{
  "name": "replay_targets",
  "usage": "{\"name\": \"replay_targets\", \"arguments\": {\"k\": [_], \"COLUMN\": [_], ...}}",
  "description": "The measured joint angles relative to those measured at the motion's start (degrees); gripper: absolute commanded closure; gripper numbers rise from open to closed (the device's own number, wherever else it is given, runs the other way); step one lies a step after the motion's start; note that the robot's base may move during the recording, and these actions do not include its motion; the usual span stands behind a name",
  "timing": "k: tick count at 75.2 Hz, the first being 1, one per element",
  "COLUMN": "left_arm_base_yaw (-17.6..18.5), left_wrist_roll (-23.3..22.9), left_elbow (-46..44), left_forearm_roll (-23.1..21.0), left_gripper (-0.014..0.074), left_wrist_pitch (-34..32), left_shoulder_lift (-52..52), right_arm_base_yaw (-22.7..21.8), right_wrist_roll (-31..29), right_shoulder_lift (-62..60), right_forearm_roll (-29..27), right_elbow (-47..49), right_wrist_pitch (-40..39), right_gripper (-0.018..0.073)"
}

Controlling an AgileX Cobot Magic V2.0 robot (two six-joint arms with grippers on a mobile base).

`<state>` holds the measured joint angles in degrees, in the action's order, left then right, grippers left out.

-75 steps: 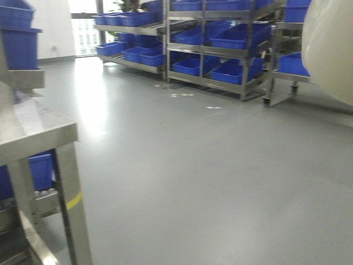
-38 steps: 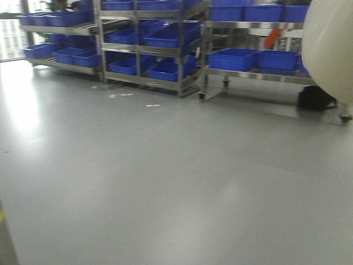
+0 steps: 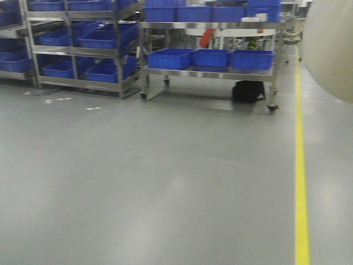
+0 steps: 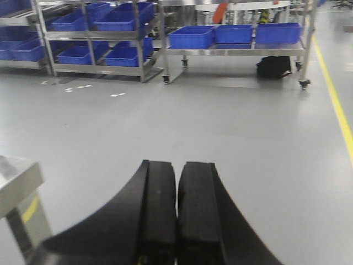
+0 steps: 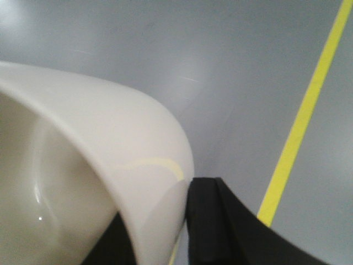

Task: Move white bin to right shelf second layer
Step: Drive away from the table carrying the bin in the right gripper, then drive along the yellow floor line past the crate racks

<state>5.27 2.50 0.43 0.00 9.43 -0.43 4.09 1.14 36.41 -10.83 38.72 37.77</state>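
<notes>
The white bin [image 3: 330, 51] is a cream glossy tub that fills the upper right of the front view, hanging above the floor. In the right wrist view its rim and wall [image 5: 105, 132] curve across the frame. My right gripper [image 5: 160, 232] is shut on that wall, with one black finger [image 5: 212, 221] outside and the other inside the bin. In the left wrist view my left gripper [image 4: 176, 210] is shut with nothing in it, its pads pressed together over bare floor. The right shelf second layer is out of view.
Steel racks [image 3: 83, 49] holding blue crates stand at the far left. A wheeled steel cart [image 3: 209, 70] carries more blue crates, with a black bag [image 3: 248, 91] under it. A yellow floor line [image 3: 300, 165] runs on the right. A steel table corner [image 4: 16, 176] shows low on the left.
The whole view has swung to the right. The racks slid left, and the cart and yellow line came in. The steel table left the front view. The bin stays in my right gripper.
</notes>
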Motion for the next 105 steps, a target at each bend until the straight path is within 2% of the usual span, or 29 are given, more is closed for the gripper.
{"name": "replay_targets", "arguments": {"k": [105], "left_arm_base_yaw": [0.0], "left_wrist_roll": [0.0], "left_elbow": [0.0], "left_forearm_roll": [0.0], "left_gripper": [0.0512], "left_wrist_pitch": [0.0], "left_shoulder_lift": [0.0], "right_arm_base_yaw": [0.0], "right_wrist_roll": [0.0], "right_shoulder_lift": [0.0], "right_forearm_roll": [0.0], "right_elbow": [0.0], "right_wrist_pitch": [0.0], "right_gripper": [0.0503]}}
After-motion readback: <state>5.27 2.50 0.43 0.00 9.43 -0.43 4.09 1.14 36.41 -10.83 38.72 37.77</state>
